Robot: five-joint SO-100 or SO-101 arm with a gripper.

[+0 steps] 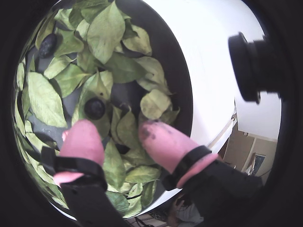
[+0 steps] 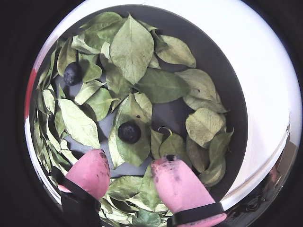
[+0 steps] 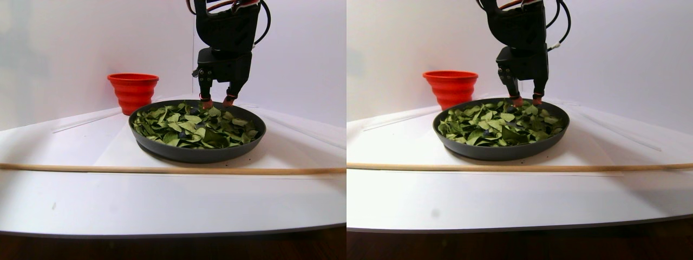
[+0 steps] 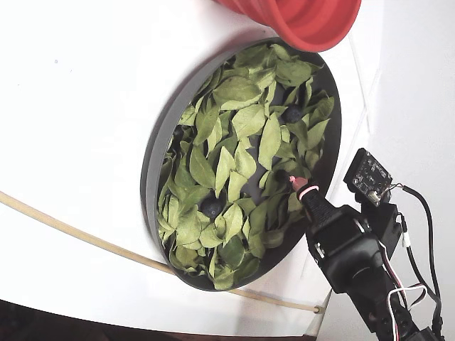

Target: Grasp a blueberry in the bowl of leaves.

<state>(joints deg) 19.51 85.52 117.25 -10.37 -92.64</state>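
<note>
The tool [image 2: 128, 172] hangs wide open and empty over the leaves [image 2: 132, 47], a blueberry [image 2: 129, 132] at its 12 o'clock.

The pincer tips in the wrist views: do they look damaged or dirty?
Dirty, not clearly damaged. In a wrist view the pincer is open above the leaves in the bowl; one pink fingertip carries dark smudges near its end. The other fingertip shows only a small mark.

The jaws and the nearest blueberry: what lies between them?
In both wrist views, only leaves and a bare patch of bowl floor separate the open gripper from the blueberry.
</note>
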